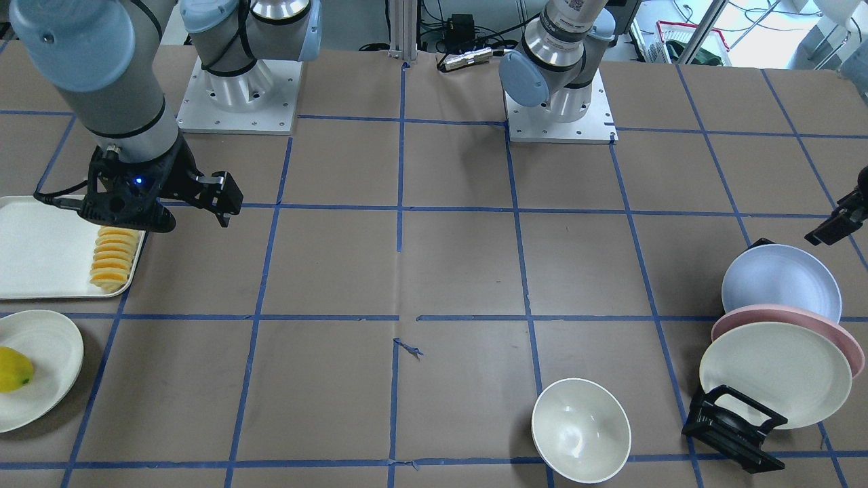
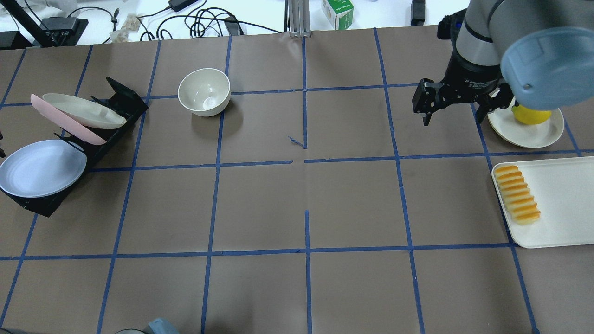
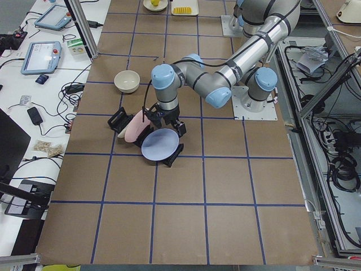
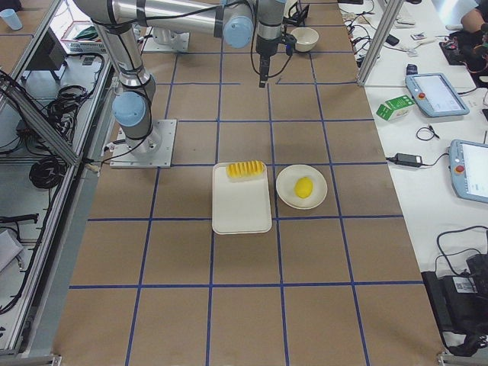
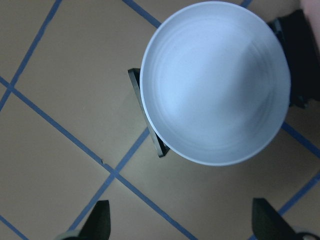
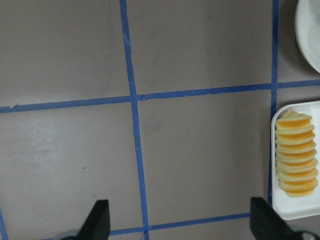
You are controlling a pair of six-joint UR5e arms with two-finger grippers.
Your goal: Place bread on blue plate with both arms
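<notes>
The bread (image 2: 516, 195), a ridged row of orange-yellow slices, lies along the inner edge of a white tray (image 2: 561, 204); it also shows in the front view (image 1: 112, 261) and the right wrist view (image 6: 296, 157). My right gripper (image 2: 451, 121) is open and empty, hovering above the table beside the tray and away from the bread. The blue plate (image 2: 41, 167) leans in a black rack (image 2: 116, 120). My left gripper (image 5: 182, 225) is open and empty, just above the plate (image 5: 215, 82). In the front view only part of it (image 1: 837, 224) shows.
A pink plate (image 2: 69, 127) and a cream plate (image 2: 83, 111) stand in the same rack. A cream bowl (image 2: 204, 90) sits on the table. A yellow lemon-like fruit (image 2: 529, 113) lies on a cream plate (image 2: 543, 132) beyond the tray.
</notes>
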